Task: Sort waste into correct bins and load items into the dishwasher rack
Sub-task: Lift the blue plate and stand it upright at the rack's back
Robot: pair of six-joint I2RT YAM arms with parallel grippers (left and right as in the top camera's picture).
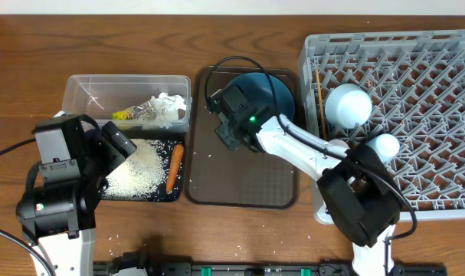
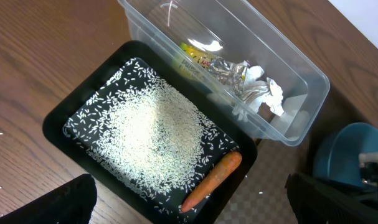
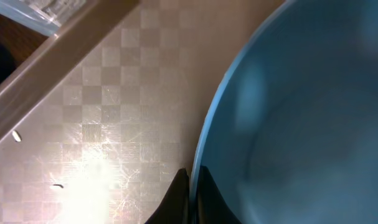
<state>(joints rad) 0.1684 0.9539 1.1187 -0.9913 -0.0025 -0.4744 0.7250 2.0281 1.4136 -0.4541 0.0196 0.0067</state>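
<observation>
- Large grey lattice dishwasher rack [image 1: 424, 115]: counter's right side
- Big round blue bowl [image 1: 278, 88]: on dark brown serving tray [image 1: 240, 192], rim pinched by right end effector [image 3: 192, 186]
- Shallow black rectangular tray [image 2: 51, 121]: holds loose white rice grains [image 2: 145, 143] and small orange carrot [image 2: 217, 175]; left end effector [image 2: 189, 214] spread wide above
- Clear plastic tub [image 1: 86, 96]: crumpled white paper [image 2: 263, 93] inside

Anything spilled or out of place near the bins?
A few loose rice grains lie outside the black tray: some on the brown serving tray, some on the table. Nothing else stands out.
</observation>
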